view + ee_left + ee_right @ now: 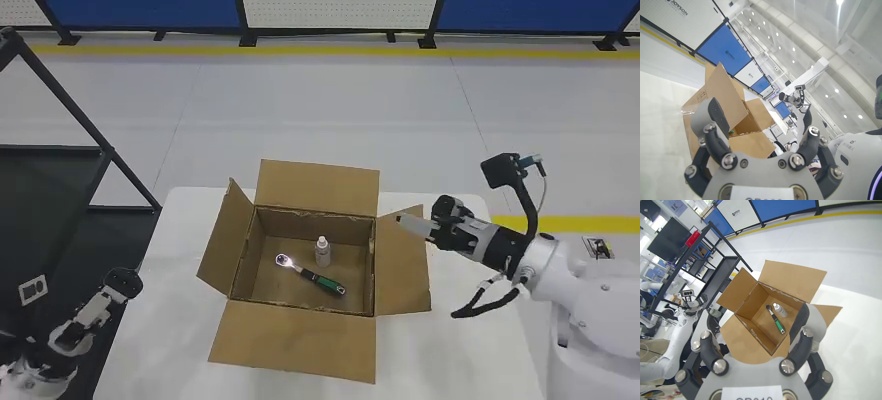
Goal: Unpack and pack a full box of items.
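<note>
Open box (318, 187) at middle of the table (470, 350), two items inside.
Wrench (310, 272) w/ green handle lies on box floor, small white bottle (323, 251) just beside its head. R gripper (418, 226) near box's right flap, jaws spread, empty; one finger hard to make out. L gripper (762, 111) beyond table's left edge, jaws wide apart, nothing held.
</note>
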Controlling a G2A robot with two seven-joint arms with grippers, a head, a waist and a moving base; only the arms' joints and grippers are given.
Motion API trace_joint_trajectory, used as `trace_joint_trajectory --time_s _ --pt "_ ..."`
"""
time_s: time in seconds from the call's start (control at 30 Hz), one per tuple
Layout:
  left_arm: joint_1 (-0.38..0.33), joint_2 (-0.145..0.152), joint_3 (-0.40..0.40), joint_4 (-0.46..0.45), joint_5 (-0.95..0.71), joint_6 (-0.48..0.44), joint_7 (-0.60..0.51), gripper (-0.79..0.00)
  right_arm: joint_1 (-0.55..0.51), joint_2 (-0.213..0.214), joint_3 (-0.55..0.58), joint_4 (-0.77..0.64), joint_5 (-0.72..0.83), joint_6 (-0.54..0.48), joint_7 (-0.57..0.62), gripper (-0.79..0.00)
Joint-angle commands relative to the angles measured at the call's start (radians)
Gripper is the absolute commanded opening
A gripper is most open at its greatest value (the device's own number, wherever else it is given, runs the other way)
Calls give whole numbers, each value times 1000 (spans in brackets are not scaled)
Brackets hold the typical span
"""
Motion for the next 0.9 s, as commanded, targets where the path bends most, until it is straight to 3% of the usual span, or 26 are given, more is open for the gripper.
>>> trace_joint_trajectory --time_s 0.0,0.43,0.5,0.63,0.87 --pt "-21 6 19 -5 43 8 -21 0 -28 8 47 -6 3 38 23 0" --pt "-24 8 25 -7 70 24 -29 0 -41 10 31 -17 3 26 12 0" --pt "-29 9 40 -18 74 58 -12 0 -37 15 11 4 -10 31 18 0" --pt "-86 17 82 -20 153 118 9 0 -8 25 13 108 20 78 51 0" --pt "-204 36 174 16 238 217 -78 0 -14 46 40 256 22 95 64 0"
